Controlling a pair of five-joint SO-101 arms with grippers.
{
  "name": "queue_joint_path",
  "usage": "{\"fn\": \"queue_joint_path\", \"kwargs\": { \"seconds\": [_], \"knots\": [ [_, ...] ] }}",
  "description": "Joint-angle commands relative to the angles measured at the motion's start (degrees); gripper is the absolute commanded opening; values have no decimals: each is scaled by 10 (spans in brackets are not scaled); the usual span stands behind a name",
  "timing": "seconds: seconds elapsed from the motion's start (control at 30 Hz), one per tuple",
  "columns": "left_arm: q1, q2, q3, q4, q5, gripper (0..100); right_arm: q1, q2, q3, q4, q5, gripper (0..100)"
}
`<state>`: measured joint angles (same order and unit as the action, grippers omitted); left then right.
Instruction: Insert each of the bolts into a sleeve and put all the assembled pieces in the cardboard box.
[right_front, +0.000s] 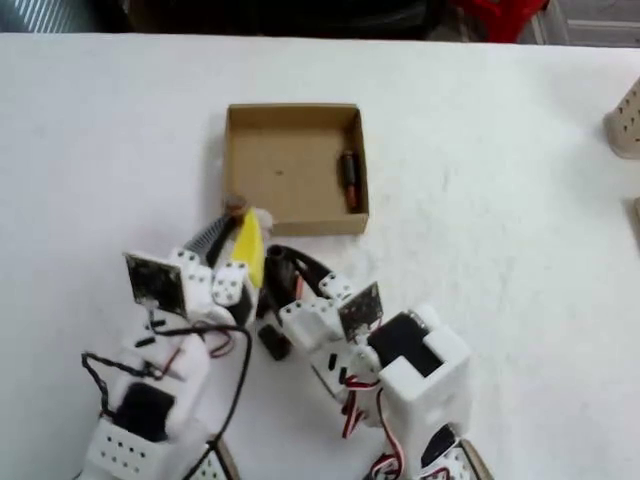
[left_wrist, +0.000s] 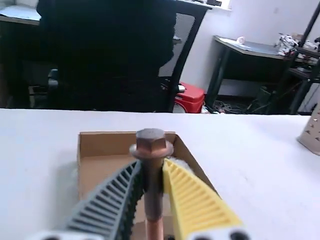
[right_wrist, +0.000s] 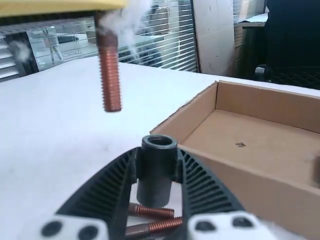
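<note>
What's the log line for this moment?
left tool: shut on bolt | right tool: shut on sleeve | bolt not yet in sleeve | cardboard box: one assembled piece inside

1. Left wrist view: the shank of the bolt (left_wrist: 151, 145) runs out of frame. The bolt and the left gripper (left_wrist: 152, 165) hide the near part of the box (left_wrist: 105, 150).
2. Right wrist view: the bolt head is hidden behind a yellow finger (right_wrist: 50, 5). The base of the sleeve (right_wrist: 159, 170) shows below the tips of the right gripper (right_wrist: 157, 152), which covers parts of two loose bolts (right_wrist: 150, 211).
3. High view: the dark piece (right_front: 349, 180) by the box's 3 o'clock wall is an assembled piece.
4. A pale perforated object (right_front: 625, 120) at 3 o'clock is cut by the frame edge.
</note>
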<state>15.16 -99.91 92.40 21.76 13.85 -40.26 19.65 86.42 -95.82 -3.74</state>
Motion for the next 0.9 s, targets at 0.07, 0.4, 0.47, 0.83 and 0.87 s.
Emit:
{"fn": "queue_joint_path", "kwargs": {
  "seconds": [0.07,0.4,0.47,0.83,0.87],
  "knots": [
    [50,-46,-105,106,14,20,-14,0,1,-10,8,15],
    [47,-35,-125,135,27,20,-26,0,2,15,8,15],
    [49,-36,-106,131,-19,20,-26,0,2,15,8,15],
    [52,-37,-33,72,-63,20,-26,-2,14,13,8,16],
    [52,-37,-33,72,-63,20,-26,-2,14,13,8,16]
  ]
}}
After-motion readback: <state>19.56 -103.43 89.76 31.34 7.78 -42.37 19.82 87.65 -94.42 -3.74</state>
